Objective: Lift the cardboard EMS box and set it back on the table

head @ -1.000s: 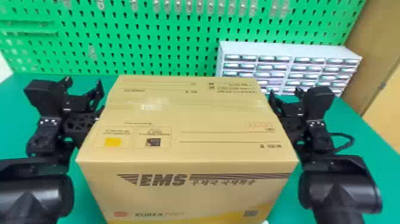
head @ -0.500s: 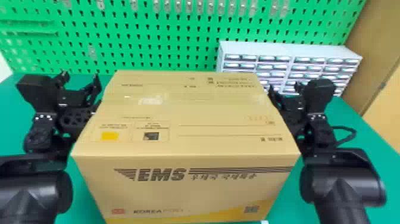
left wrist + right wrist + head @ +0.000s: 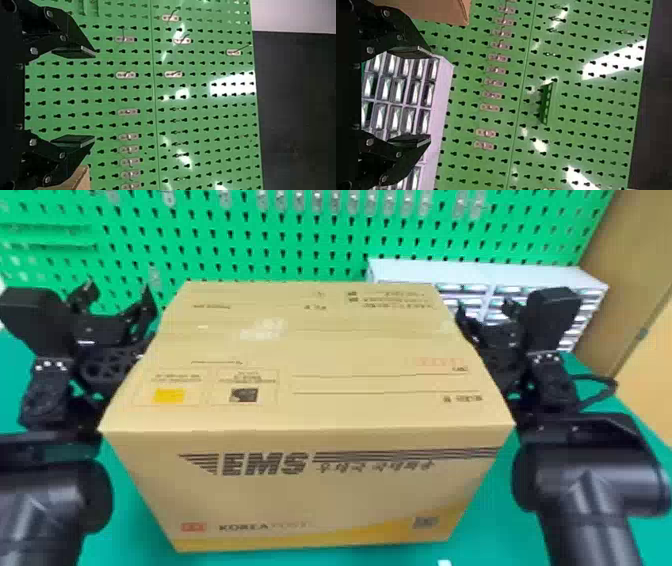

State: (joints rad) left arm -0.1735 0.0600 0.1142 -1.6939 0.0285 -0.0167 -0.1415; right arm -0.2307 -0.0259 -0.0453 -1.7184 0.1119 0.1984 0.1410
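Observation:
Held between the two arms, the cardboard EMS box [image 3: 310,355] is raised, its printed front facing me and its top closed. At its left side stands my left gripper [image 3: 119,299], open; at its right side my right gripper [image 3: 485,312], also open. Neither grips the box with its fingers; the arms flank its side walls. The left wrist view has the left gripper [image 3: 93,96] parted, with a corner of the box [image 3: 79,181] beside one finger. Likewise parted is the right gripper [image 3: 430,96] in the right wrist view, near a box edge [image 3: 441,11].
Under the box lies the green table [image 3: 135,535]. Behind it rises a green pegboard [image 3: 210,245] with small hooks. A white drawer cabinet [image 3: 480,272] stands at the back right, beyond the right gripper. A tan panel [image 3: 635,290] borders the right side.
The box has risen toward the camera, looking larger and higher in the head view. Both arms have moved up along with it, still at its sides.

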